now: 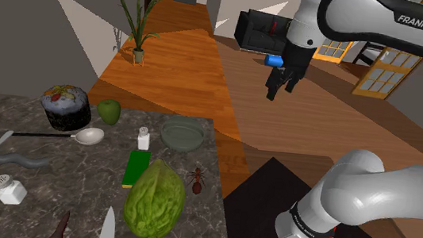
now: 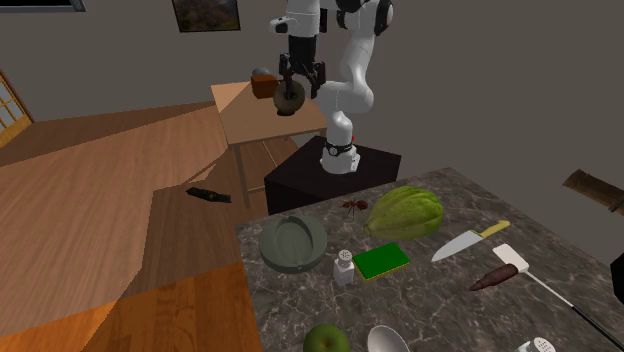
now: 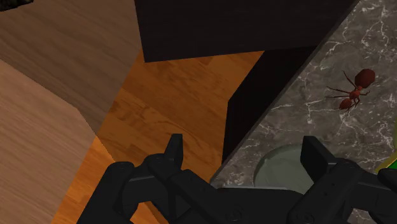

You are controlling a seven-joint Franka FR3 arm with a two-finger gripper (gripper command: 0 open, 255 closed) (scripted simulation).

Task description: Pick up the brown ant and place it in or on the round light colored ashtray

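**Open gripper high over the floor, ant down on the counter's edge**

Shoulder view: the gripper (image 1: 280, 89) hangs empty with its fingers apart, well to the right of the counter (image 1: 54, 163) and beyond its far edge. The one ant (image 1: 198, 180) lies far below it to the near left, body running roughly along the counter's right edge, beside one cabbage (image 1: 154, 200). The one ashtray (image 1: 182, 135) sits just beyond.

Second exterior view: the gripper (image 2: 301, 95) is far and high. The ant (image 2: 352, 206) sits at the counter's far edge, with the ashtray (image 2: 293, 243) near-left of it.

Wrist view: the spread gripper (image 3: 245, 143) looks down on floor. The ant (image 3: 352, 91) lies slantwise out past one finger, and the ashtray (image 3: 286, 167) is close beside that same finger.
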